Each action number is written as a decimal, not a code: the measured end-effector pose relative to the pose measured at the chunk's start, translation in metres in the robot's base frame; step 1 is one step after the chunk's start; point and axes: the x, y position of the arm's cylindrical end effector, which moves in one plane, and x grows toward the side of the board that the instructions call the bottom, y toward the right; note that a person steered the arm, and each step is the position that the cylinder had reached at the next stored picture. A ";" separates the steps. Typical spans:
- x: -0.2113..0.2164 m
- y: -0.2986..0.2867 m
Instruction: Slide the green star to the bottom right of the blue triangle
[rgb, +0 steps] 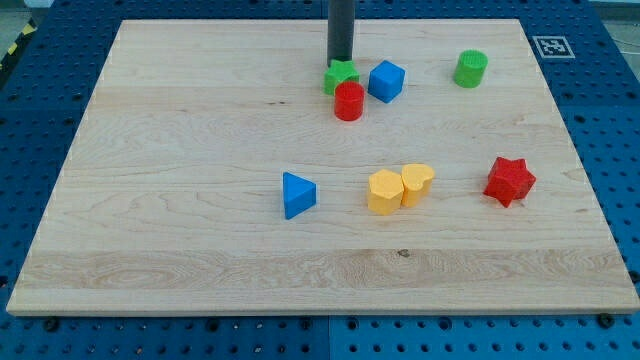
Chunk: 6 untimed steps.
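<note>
You see my tip at the top edge of the green star, which touches the red cylinder near the worktop's top. The blue triangle lies well below. No end effector is fitted, only the rod.

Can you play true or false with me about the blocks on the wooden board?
1. My tip is right at the green star, on its top side in the view. True.
2. The red cylinder sits far from the green star. False: they look to be touching.
3. The blue triangle lies left of the two yellow blocks. True.
4. The red star is near the view's left edge. False: it is on the right.
</note>
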 end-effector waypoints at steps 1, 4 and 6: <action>0.040 0.000; 0.161 -0.001; 0.195 -0.014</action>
